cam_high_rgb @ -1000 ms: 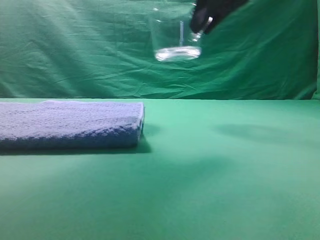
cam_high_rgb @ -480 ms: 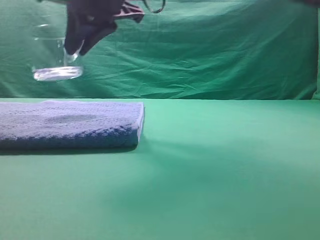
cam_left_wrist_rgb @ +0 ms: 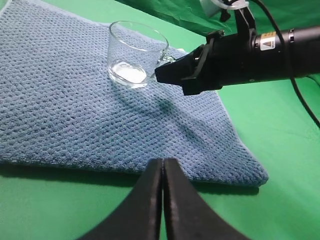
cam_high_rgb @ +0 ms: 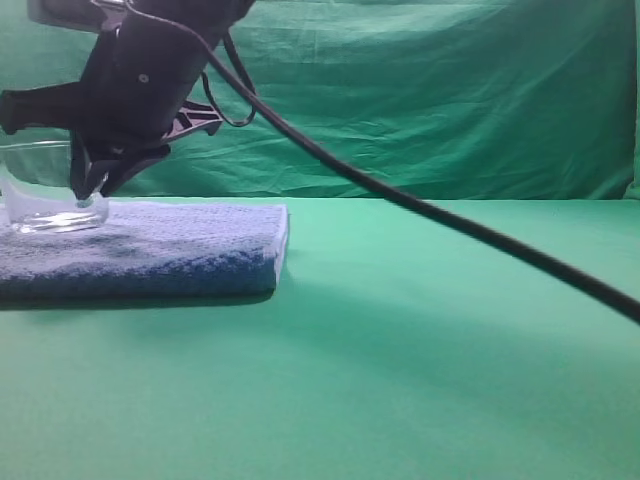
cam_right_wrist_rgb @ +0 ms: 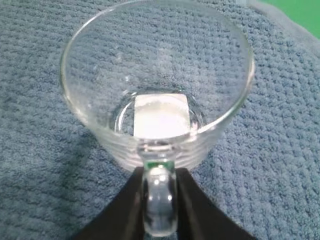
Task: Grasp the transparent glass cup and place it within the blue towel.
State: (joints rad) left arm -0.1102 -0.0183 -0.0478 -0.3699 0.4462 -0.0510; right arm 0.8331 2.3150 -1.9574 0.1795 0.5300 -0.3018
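Glass looped handle sits between my right claw (cam_right_wrist_rgb: 160,200) fingers; grip unclear. Clear glass cup (cam_left_wrist_rgb: 134,55) rests on blue terry towel (cam_left_wrist_rgb: 75,115); arm label unreadable. Left claw (cam_left_wrist_rgb: 163,170) together.

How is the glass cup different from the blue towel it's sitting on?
The transparent glass cup is clear, so the weave shows through it; the blue towel is opaque blue-lavender. The cup is smooth and round with a small looped handle, while the towel is nubby, flat and rectangular. The cup stands upright and covers only a small patch near one corner; the towel lies spread far wider. Only the towel rests directly on the green table.
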